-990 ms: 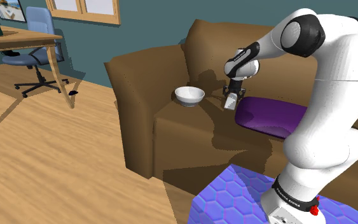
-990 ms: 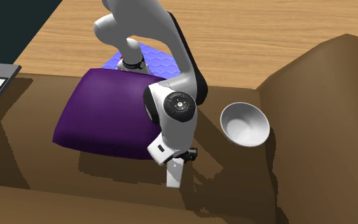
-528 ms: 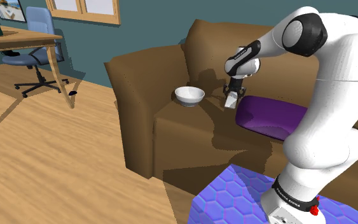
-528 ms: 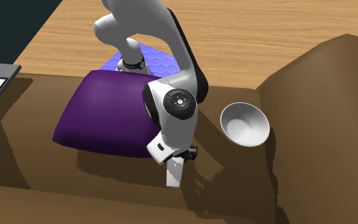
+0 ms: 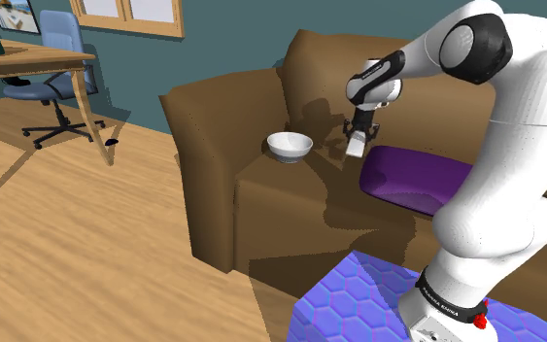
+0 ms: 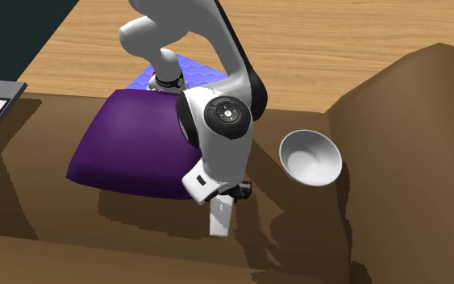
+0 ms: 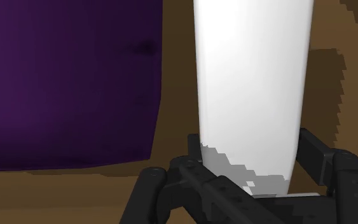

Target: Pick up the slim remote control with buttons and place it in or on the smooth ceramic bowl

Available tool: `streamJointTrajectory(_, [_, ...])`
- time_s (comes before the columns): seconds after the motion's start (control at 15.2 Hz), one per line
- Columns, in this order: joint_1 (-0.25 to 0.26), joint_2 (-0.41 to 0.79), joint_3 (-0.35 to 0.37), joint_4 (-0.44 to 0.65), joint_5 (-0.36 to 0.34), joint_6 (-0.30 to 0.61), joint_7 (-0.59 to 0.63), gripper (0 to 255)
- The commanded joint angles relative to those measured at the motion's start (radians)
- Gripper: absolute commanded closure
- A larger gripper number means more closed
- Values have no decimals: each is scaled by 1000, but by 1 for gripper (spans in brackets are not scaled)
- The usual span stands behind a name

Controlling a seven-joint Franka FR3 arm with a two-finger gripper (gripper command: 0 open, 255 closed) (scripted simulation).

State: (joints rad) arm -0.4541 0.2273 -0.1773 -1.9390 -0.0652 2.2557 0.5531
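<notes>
gripper [image 5: 358, 135] clasps the white remote [image 5: 356, 148] over bare sofa seat [image 5: 295, 178], between the bowl [image 5: 290, 146] and the edge of the purple cushion [image 5: 417, 175]

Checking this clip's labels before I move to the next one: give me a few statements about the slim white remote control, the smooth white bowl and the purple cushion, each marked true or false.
1. The black two-finger gripper is shut on the slim white remote control. True.
2. The remote lies inside the smooth white bowl. False: the bowl is empty, and the remote hangs from the gripper between the bowl and the cushion.
3. The purple cushion lies on the brown sofa. True.
4. The bowl stands on the wooden floor. False: it sits on the sofa, near the armrest.
</notes>
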Motion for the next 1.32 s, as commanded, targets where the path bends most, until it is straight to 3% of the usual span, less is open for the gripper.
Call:
streamJointTrajectory(0.0, [1,-10,0,17,-1,-27,-1,255])
streamJointTrajectory(1.25, [5,-84,-1,181,-6,-264,-13,255])
